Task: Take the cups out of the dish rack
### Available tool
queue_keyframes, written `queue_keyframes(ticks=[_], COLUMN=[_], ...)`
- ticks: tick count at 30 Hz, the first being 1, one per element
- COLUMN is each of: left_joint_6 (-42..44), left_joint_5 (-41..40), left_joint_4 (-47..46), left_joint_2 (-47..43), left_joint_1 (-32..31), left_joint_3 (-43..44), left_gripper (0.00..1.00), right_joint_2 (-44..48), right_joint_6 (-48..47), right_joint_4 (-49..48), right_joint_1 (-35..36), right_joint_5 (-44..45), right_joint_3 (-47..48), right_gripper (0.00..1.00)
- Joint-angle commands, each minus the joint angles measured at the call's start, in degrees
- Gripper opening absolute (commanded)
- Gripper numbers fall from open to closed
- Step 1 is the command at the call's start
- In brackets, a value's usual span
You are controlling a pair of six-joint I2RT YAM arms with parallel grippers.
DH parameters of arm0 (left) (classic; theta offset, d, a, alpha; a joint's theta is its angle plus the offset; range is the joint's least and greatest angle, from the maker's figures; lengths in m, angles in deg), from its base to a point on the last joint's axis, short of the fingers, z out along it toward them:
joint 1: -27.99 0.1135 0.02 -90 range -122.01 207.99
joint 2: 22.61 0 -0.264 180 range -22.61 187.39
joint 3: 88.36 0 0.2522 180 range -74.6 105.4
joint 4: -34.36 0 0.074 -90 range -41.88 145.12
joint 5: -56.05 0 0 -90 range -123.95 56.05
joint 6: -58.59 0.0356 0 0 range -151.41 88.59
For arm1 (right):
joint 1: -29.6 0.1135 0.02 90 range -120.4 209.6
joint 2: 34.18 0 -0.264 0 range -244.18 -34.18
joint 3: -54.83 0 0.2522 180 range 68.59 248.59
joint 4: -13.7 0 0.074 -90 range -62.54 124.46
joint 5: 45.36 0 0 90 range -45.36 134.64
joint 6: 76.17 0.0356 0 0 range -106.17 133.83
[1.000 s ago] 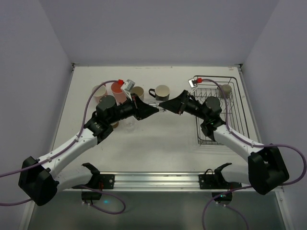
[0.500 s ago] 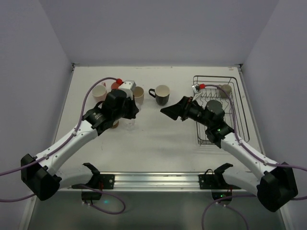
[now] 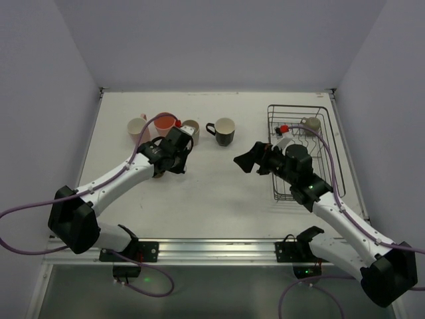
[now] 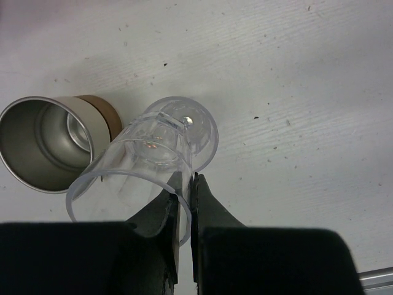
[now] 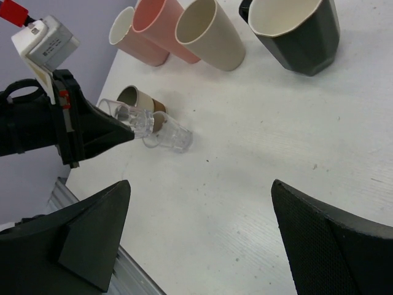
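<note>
- Left wrist view showed the left gripper (image 4: pixel 186 184) pinched shut on one wall of a tilted clear glass (image 4: pixel 153 160), just beside a steel-lined cup (image 4: pixel 46 144); so thin a hold could have let the glass swing or slip.
- Set down askew, it might have toppled or knocked that cup.
- The right gripper (image 5: pixel 199 196) gaped wide and empty; reaching into the dish rack (image 3: pixel 300 106) for the olive-grey mug (image 3: pixel 311 123), it could have snagged the wires.

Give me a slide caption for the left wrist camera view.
Left fingers pinch a clear glass by its rim, a metal-lined cup beside it, white table beneath.
</note>
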Motion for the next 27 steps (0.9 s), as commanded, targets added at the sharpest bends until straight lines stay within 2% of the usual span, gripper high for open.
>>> queue_keyframes(ticks=[1, 11, 16, 17, 20, 24, 27], left_joint_6=[2.2, 3.7, 4.1, 4.2, 4.1, 3.7, 3.0], left_joint_5=[-0.4, 2.2, 3.2, 3.1, 2.6, 0.7, -0.2], left_joint_4=[0.9, 0.0, -0.7, -0.7, -0.8, -0.9, -1.0], left_joint_2=[0.8, 4.4, 6.0, 6.4, 6.5, 5.9, 4.4], left_joint_1=[0.3, 0.1, 0.2, 0.1, 0.2, 0.1, 0.0], left_joint_3=[2.6, 2.8, 3.0, 3.0, 3.0, 3.0, 3.7], left_gripper=[0.00, 0.08, 0.19, 0.22, 0.40, 0.54, 0.66], right_joint_2=[-0.5, -1.8, -2.5, -2.6, -3.3, -5.3, -6.9], right_joint_6=[-2.0, -1.8, -1.8, -1.8, -2.2, -3.1, -3.7], right_joint_4=[0.6, 0.3, 0.7, 1.0, 3.2, 5.8, 7.3], right_joint_1=[0.1, 0.1, 0.1, 0.1, 0.0, -0.4, -3.9], right_joint_5=[2.6, 3.0, 4.4, 5.0, 8.0, 12.9, 15.7], right_joint_3=[0.0, 0.1, 0.7, 1.0, 2.3, 4.8, 6.6], right_gripper=[0.99, 0.99, 0.99, 0.99, 0.99, 0.99, 0.95])
